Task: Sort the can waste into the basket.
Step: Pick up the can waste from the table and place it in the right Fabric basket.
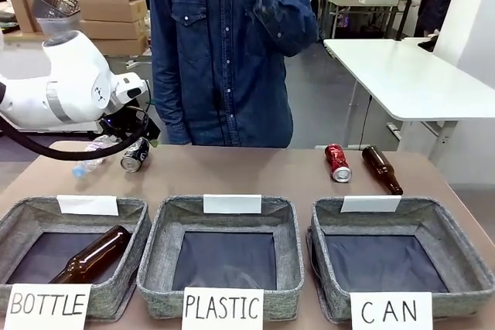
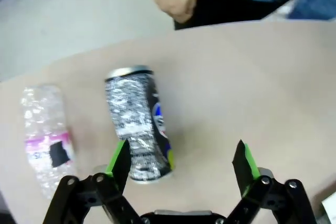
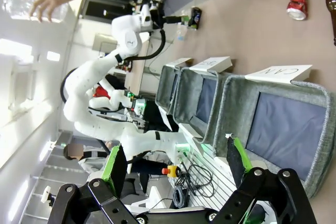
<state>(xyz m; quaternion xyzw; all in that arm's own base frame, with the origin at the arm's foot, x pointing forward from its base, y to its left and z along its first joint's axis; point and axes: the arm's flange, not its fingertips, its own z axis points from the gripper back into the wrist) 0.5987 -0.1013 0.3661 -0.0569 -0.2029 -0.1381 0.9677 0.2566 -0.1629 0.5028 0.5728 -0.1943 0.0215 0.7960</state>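
Bench [image 1: 255,171]: a brown flat top; three grey woven baskets stand in a row at its near edge.
Person [image 1: 220,52]: stands at the far side in a blue denim shirt.
Left arm [image 1: 69,90]: white, it reaches over the far left corner of the bench.
Basket [image 1: 456,241]: the grey woven one behind the white card "CAN" [image 1: 390,311], at the right end of the row; only its dark lining is seen inside.
Brown glass bottle [image 1: 382,169]: lies on the bench behind this basket.
Red dented can [image 1: 337,163]: lies just beside that bottle, on its left.
Black Pepsi can [image 2: 139,124]: lies on its side at the far left, near a clear plastic bottle [image 2: 44,132].
Left jaws: spread wide over the black can, whose near end is beside one green pad; they do not pinch it.
Right jaws: spread, with nothing between them, near the "CAN" basket.
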